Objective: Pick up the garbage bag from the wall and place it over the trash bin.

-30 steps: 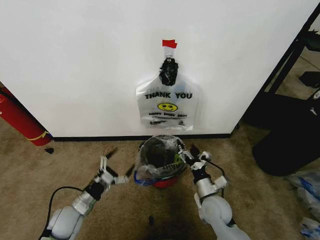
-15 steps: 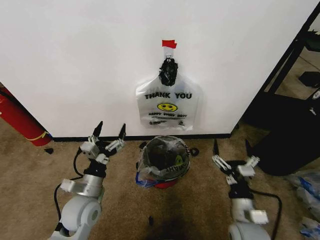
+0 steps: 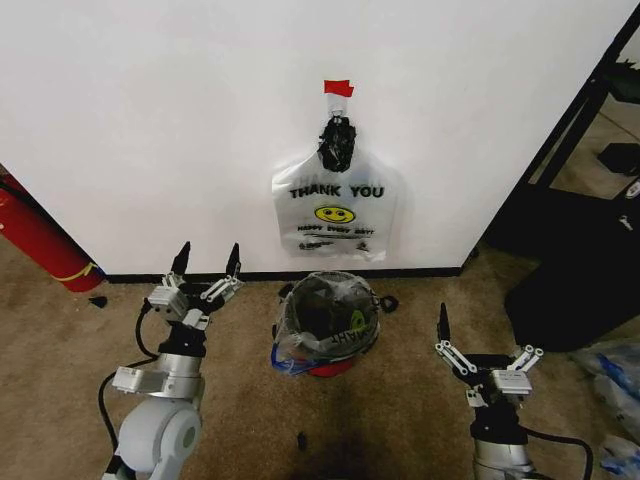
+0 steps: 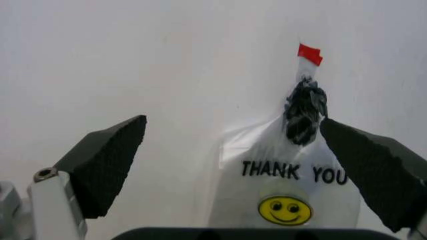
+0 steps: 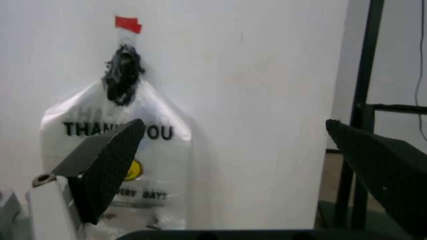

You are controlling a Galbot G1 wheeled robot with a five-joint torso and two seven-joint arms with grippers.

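Note:
The garbage bag [image 3: 345, 322], thin see-through plastic with a blue strip at its lower left, is draped over the small black trash bin with the red bottom [image 3: 335, 367], on the carpet in front of the white wall [image 3: 150, 120]. My left gripper [image 3: 209, 250] stands open to the left of the bin, fingers pointing up toward the wall, apart from the bag. Right of the bin and nearer to me, my right gripper [image 3: 487, 335] is open too. Both wrist views look between spread fingers [image 4: 107, 162] [image 5: 107, 165] at the wall.
A second "THANK YOU" smiley bag [image 3: 338, 215] [image 4: 283, 195] [image 5: 113, 135] hangs on the wall under red tape [image 3: 338, 88], right above the bin. A red cylinder [image 3: 35, 240] leans at the left. A big black sack [image 3: 580, 290] and a black frame [image 3: 580, 120] stand right.
Both grippers have drawn away from the bin: the right one left the bag at the bin's rim and swung right, the left one moved left and toward the wall. The bag stays on the bin.

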